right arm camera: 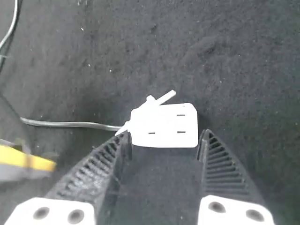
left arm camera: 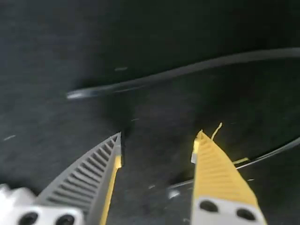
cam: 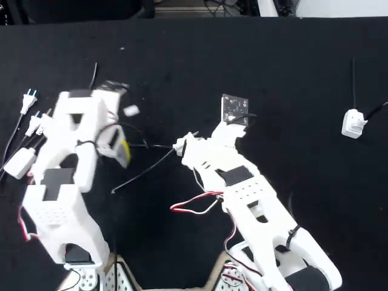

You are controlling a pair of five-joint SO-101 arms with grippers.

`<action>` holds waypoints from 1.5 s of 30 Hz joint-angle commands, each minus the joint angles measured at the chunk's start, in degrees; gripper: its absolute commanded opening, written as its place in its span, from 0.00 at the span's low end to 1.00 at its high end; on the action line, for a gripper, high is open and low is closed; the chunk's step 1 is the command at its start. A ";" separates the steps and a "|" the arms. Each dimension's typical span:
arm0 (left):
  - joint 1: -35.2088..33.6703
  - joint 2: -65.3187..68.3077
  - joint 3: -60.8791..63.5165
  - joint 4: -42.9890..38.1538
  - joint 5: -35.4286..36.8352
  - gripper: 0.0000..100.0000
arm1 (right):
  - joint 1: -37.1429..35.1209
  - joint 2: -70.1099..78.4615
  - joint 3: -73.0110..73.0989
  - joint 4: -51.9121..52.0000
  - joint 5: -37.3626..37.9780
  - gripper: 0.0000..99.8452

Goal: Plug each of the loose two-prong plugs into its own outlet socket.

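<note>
Flat white socket (right arm camera: 164, 125) with small slots and a cable tie (right arm camera: 165, 97), its near edge inside the right gripper (right arm camera: 165, 135), jaws spread, left gripper (left arm camera: 158, 135) agape, black cable (left arm camera: 178, 72) ahead.

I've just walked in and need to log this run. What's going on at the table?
Two arms work over a black table. The right gripper is open, and a white outlet socket lies slots-up just off its fingertips, not gripped. The left gripper is also open and holds nothing, above the cloth near a black cable. The loose two-prong plugs lie beside the left arm, not yet plugged in.
</note>
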 commanded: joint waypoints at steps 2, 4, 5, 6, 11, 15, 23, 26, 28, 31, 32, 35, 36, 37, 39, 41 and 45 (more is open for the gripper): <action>7.16 -2.90 2.24 -3.43 3.25 0.25 | -0.44 -0.75 -0.84 -1.41 -0.88 0.23; 9.01 -2.90 2.07 -3.43 4.13 0.25 | -0.35 -0.75 -0.75 -1.41 -0.88 0.23; 10.07 -2.90 2.07 -3.43 4.57 0.25 | -0.35 -0.75 -0.75 -1.41 -0.88 0.23; 11.21 -2.90 2.07 -3.43 5.01 0.25 | -0.35 -0.75 -0.75 -1.41 -0.88 0.23; 17.27 -2.90 2.51 -3.08 7.21 0.25 | 1.14 -0.75 -0.75 -1.32 -1.05 0.23; 19.74 -2.90 2.07 -2.99 8.53 0.25 | 7.03 -0.84 -0.84 -1.49 -1.23 0.23; 23.52 -2.99 -0.13 -2.90 8.62 0.25 | 15.91 -1.19 -0.84 -1.23 -1.14 0.23; 23.43 -2.99 -0.13 -1.32 8.62 0.25 | 15.82 -1.19 -0.75 -0.62 -0.88 0.23; 22.20 -3.34 -0.13 0.18 8.62 0.25 | 15.74 -1.27 -1.19 2.20 -0.88 0.22; 17.89 -7.03 1.36 0.70 8.53 0.25 | 14.95 -1.27 -2.51 6.51 -0.88 0.23; 16.22 -8.62 2.51 0.00 8.53 0.25 | 14.15 -1.27 -3.12 7.91 -0.88 0.23; 12.79 -14.33 7.69 -2.64 8.53 0.25 | 11.16 -1.01 -4.44 11.16 -0.88 0.23; 12.00 -16.44 9.98 -4.13 8.53 0.25 | 10.02 -0.84 -4.44 11.60 -0.88 0.23; 11.12 -18.46 12.44 -6.07 8.53 0.25 | 9.05 -0.84 -4.26 11.60 -0.88 0.23; 8.75 -22.68 16.75 -10.81 8.53 0.25 | 7.47 -0.75 -4.00 11.96 -0.88 0.23; 6.55 -26.02 20.70 -15.21 8.62 0.25 | 6.86 -0.13 -3.38 11.60 -0.97 0.23; 4.18 -30.51 28.18 -21.54 10.81 0.25 | 6.86 6.37 -6.37 12.04 -1.23 0.23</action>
